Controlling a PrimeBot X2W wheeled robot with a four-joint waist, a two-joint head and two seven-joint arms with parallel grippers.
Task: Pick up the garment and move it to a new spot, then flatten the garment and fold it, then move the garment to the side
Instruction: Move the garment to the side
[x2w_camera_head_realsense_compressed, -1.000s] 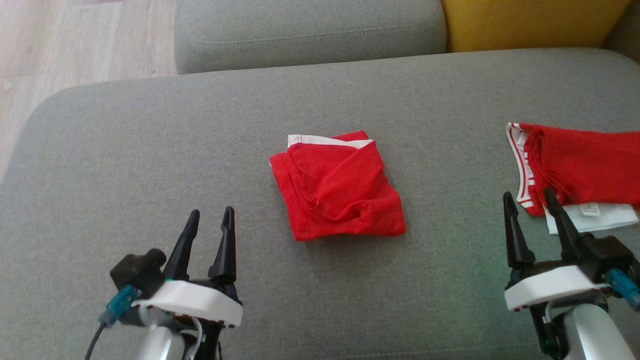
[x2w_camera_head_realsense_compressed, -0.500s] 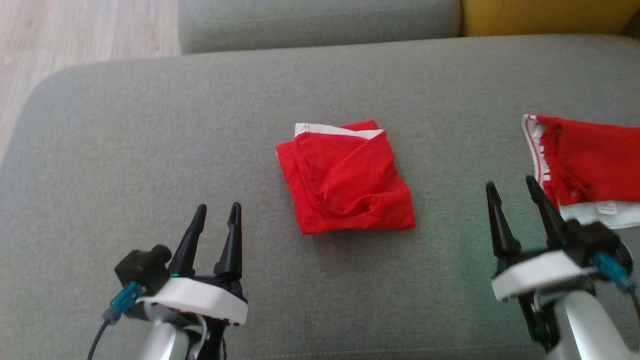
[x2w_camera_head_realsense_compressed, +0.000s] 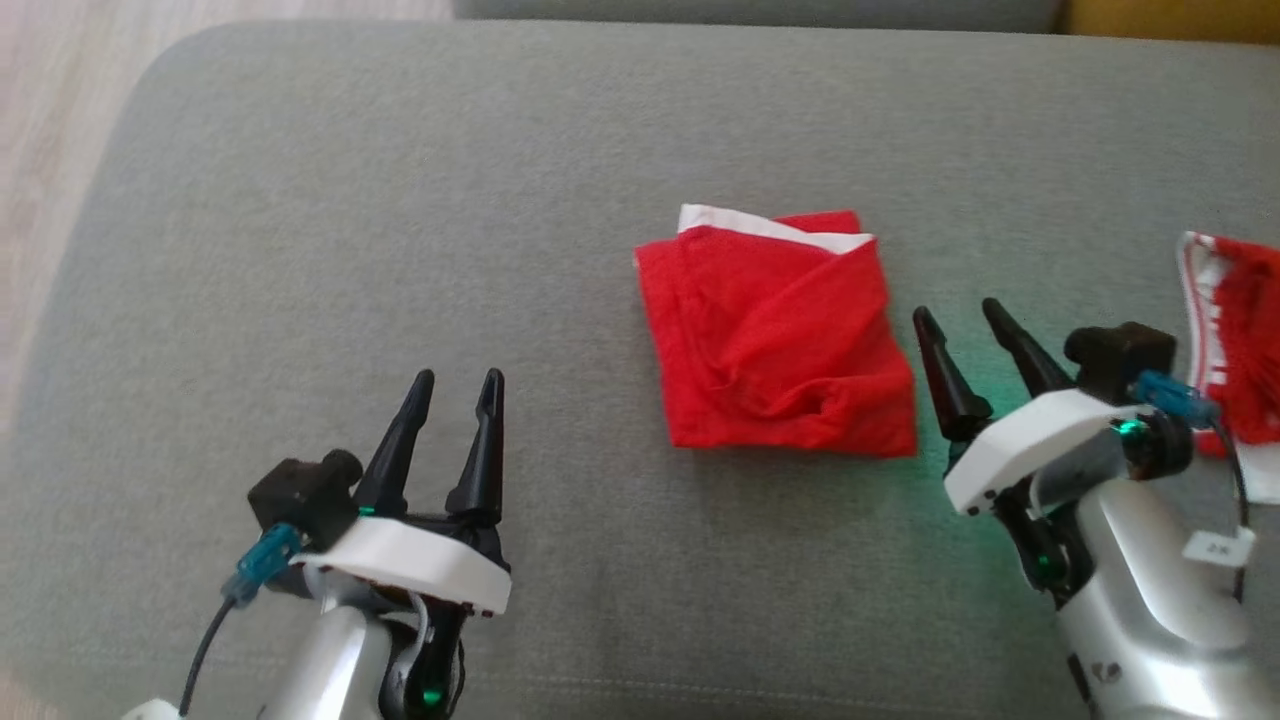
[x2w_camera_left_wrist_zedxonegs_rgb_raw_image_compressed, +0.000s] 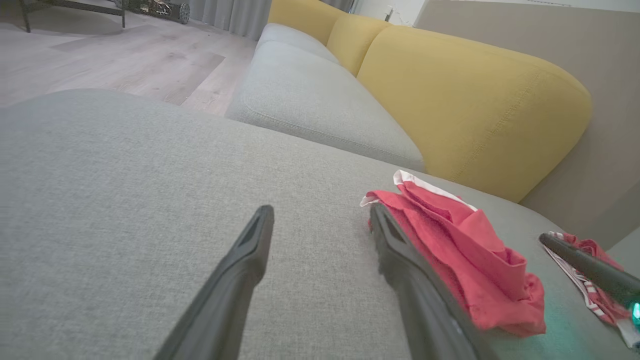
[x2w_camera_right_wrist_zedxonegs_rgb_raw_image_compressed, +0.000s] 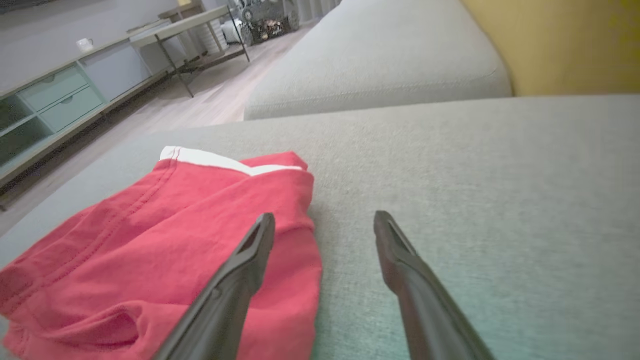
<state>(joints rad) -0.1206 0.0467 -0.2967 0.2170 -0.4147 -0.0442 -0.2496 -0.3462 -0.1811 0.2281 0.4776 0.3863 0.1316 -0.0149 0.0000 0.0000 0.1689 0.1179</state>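
Note:
The garment (x2w_camera_head_realsense_compressed: 775, 335), red with a white band along its far edge, lies folded into a rough square in the middle of the grey sofa cushion (x2w_camera_head_realsense_compressed: 400, 200). My right gripper (x2w_camera_head_realsense_compressed: 954, 308) stands open just off its right edge, fingertips level with the cloth and nothing between them. The right wrist view puts that gripper (x2w_camera_right_wrist_zedxonegs_rgb_raw_image_compressed: 325, 216) with its left finger over the garment (x2w_camera_right_wrist_zedxonegs_rgb_raw_image_compressed: 150, 240) edge. My left gripper (x2w_camera_head_realsense_compressed: 458, 378) is open over bare cushion, well to the left of the garment. From the left wrist, the gripper (x2w_camera_left_wrist_zedxonegs_rgb_raw_image_compressed: 321, 210) sees the garment (x2w_camera_left_wrist_zedxonegs_rgb_raw_image_compressed: 465, 260) to its right.
A second red garment (x2w_camera_head_realsense_compressed: 1235, 340) with a striped white band lies at the cushion's right edge, behind my right wrist. Yellow backrests (x2w_camera_left_wrist_zedxonegs_rgb_raw_image_compressed: 465, 100) and another grey cushion (x2w_camera_left_wrist_zedxonegs_rgb_raw_image_compressed: 310, 100) lie beyond. Wood floor (x2w_camera_head_realsense_compressed: 40, 120) borders the cushion's left side.
The head camera has tilted down and shifted the picture right. My right gripper has moved left, from beside the second red garment to the folded garment's right edge. Both grippers stay open.

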